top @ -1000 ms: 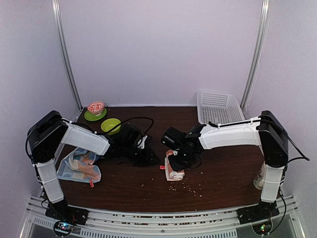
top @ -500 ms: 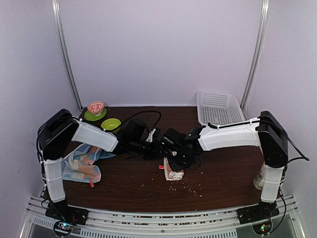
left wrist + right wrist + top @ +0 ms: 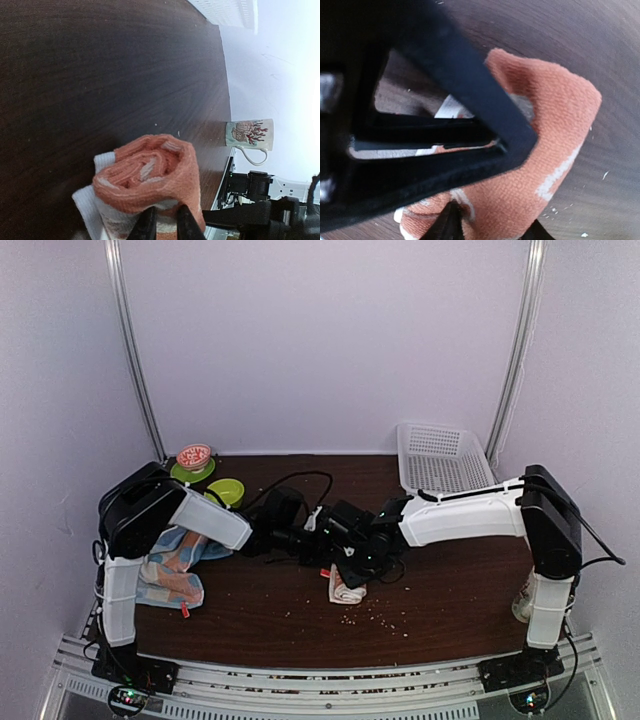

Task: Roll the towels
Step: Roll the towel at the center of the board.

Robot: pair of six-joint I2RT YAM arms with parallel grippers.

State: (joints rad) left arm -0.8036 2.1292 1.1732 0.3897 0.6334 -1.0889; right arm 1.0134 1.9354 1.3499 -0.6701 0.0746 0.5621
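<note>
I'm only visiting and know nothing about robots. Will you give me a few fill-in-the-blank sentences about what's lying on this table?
The rolled-up towel in the middle of the table is ____ with white markings.
The light-blue towel, not yet rolled, lies on the table's ____ side.
The white basket stands in the far ____ corner.
Missing words: orange; left; right.

No readable text, label, brand, number or sign shows on anything.
</note>
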